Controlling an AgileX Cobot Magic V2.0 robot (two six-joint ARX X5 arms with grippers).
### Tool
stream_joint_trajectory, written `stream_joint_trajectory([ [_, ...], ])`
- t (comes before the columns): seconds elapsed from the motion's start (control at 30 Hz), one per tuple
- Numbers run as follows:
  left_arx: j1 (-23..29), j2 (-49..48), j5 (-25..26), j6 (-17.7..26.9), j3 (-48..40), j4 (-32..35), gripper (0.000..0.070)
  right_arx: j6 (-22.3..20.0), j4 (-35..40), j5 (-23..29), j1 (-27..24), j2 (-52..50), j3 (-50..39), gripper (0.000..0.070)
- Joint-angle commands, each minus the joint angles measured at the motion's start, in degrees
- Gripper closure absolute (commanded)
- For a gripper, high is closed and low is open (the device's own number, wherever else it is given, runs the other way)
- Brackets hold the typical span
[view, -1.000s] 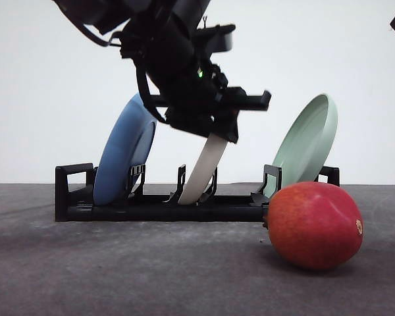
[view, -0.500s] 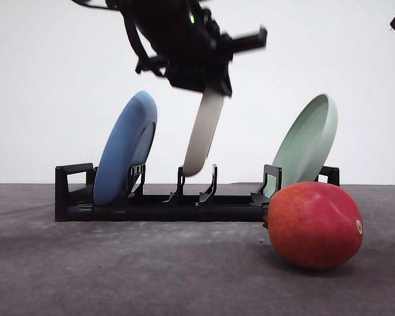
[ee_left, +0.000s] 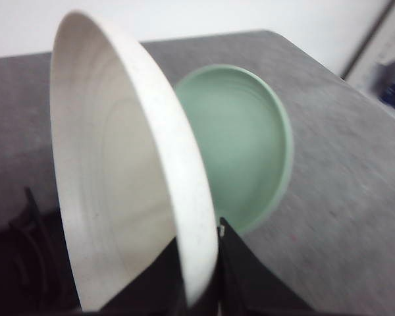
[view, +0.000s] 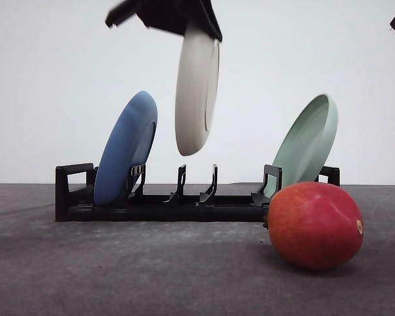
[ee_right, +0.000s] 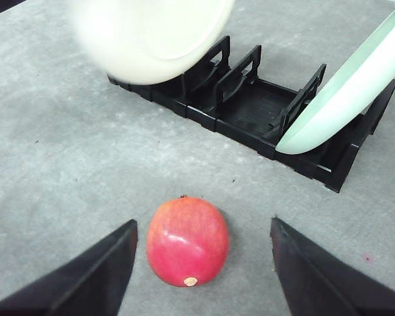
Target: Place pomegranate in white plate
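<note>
The left hand is clamped on the rim of the white plate, holding it on edge in the air above the rack, clear of the slots. The right hand is spread wide, its two fingers apart on either side of the pomegranate and above it, touching nothing.

There is one pomegranate, lying on the grey worktop just in front of the rack's right end. There are three plates: the white one aloft, a blue plate leaning in the rack's left end, and a green plate leaning in its right end. One rack.

The rack's middle slots stand bare between the blue and green plates. The worktop is open left of the pomegranate and in front of the rack.
</note>
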Motion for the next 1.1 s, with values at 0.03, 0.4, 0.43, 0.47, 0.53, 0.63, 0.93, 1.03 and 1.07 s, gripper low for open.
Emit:
stream_joint_trajectory([
  [0.03, -2.5, -2.7, 0.3, 0.5, -1.0, -0.1, 0.0696, -0.1, 0.4, 0.2, 0.3, 0.1, 0.7, 0.0295],
  [0.4, -12.5, -18.4, -10.9, 0.0, -18.5, 8.9, 0.0695, 0.2, -0.1, 0.2, 0.3, 0.1, 0.7, 0.0295],
  [0.43, -13.5, -19.6, -13.1, 0.6, -19.8, 9.0, 0.0695, 0.2, -0.1, 0.2, 0.3, 0.1, 0.7, 0.0295],
  [0.47, -14.6, -20.7, -15.5, 1.4, -21.0, 8.8, 0.0695, 0.2, -0.1, 0.2, 0.3, 0.1, 0.7, 0.0295],
  [0.53, -16.8, -22.6, -20.0, 4.5, -23.2, 7.7, 0.0695, 0.2, -0.1, 0.2, 0.3, 0.1, 0.7, 0.0295],
  [0.63, -19.5, -23.3, -21.8, 10.6, -24.4, 2.6, 0.0695, 0.2, -0.1, 0.2, 0.3, 0.1, 0.7, 0.0295],
  [0.93, -23.2, -16.9, -21.8, 27.8, -24.5, -9.1, 0.0696, 0.2, 0.0, 0.2, 0.3, 0.1, 0.7, 0.0295],
  [1.03, -23.4, -12.8, -21.8, 30.4, -24.4, -8.9, 0.0696, 0.2, 0.0, 0.2, 0.3, 0.1, 0.7, 0.0295],
  [1.07, -23.4, -11.3, -21.8, 30.8, -24.4, -8.8, 0.0696, 0.2, 0.0, 0.2, 0.3, 0.1, 0.7, 0.0295],
])
